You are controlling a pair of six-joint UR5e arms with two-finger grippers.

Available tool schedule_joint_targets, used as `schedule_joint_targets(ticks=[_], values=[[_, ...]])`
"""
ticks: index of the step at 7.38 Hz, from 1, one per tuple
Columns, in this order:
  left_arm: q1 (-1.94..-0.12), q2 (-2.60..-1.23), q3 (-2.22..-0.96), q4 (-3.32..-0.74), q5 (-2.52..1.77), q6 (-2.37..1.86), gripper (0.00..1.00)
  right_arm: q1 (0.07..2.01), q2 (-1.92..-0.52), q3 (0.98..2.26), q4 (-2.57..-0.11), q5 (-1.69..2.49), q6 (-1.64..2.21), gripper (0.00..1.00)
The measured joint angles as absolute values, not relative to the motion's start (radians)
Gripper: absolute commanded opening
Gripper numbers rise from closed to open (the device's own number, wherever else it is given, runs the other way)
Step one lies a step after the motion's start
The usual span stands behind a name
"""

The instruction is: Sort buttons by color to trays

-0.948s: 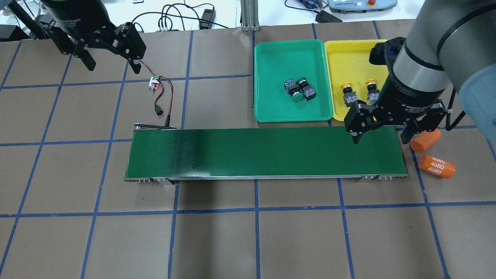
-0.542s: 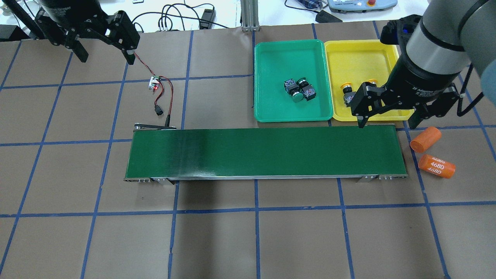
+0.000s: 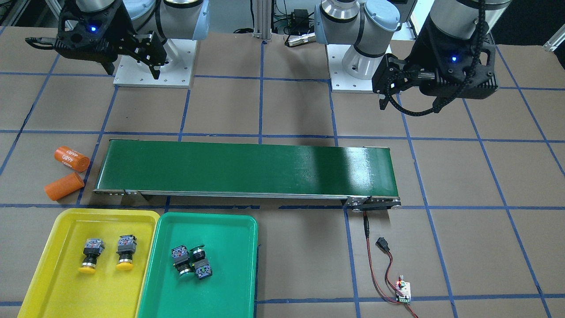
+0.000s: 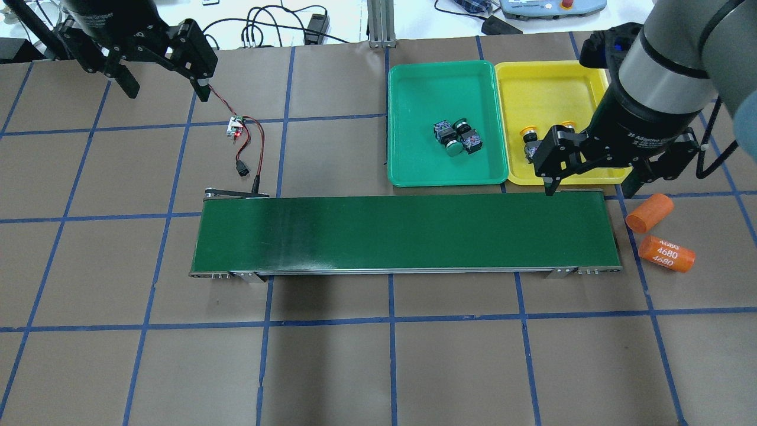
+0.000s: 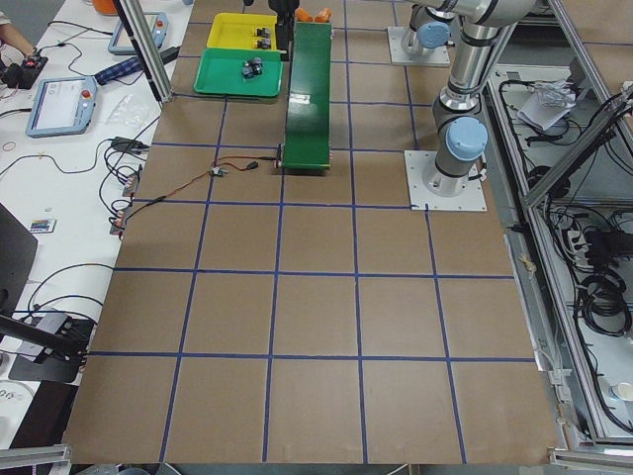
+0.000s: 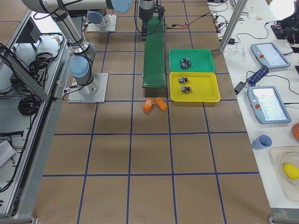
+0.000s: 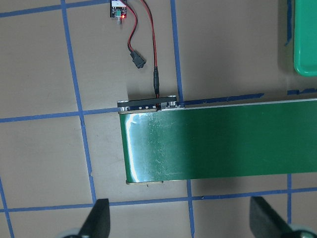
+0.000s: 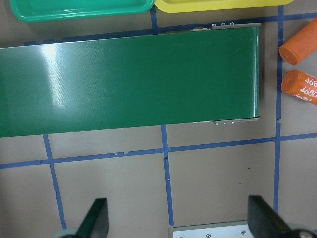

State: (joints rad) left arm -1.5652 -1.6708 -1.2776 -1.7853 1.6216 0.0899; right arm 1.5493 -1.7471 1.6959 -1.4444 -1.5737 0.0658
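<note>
Four buttons (image 4: 454, 148) stay put; both arms (image 4: 662, 83) shifted.

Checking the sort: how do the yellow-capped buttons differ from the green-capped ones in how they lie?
The yellow-capped buttons lie apart in the yellow tray, caps pointing one way; the green-capped buttons lie bunched together in the green tray, caps pointing opposite ways. Both pairs lie on their sides, in trays matching their caps.

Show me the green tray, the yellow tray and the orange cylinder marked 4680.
green tray (image 4: 426, 94): overhead exterior view, bare floor of the tray.
yellow tray (image 4: 535, 94): overhead exterior view, bare floor of the tray.
orange cylinder marked 4680 (image 4: 666, 254): overhead exterior view, middle of its printed side.
</note>
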Motion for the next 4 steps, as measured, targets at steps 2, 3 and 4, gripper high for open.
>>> schedule_joint_targets(ticks=[2, 3, 4], values=[[-1.569, -1.664, -1.28, -1.787, 1.622, 0.089, 1.0, 1.549, -1.746, 1.698, -1.444, -1.574, 0.066, 1.0], [-1.569, -1.665, -1.28, -1.787, 1.622, 0.089, 1.0, 1.549, -1.744, 1.698, -1.444, -1.577, 0.066, 1.0], [-1.569, -1.668, -1.282, -1.788, 1.622, 0.089, 1.0, 1.549, -1.744, 1.698, -1.445, -1.582, 0.066, 1.0]])
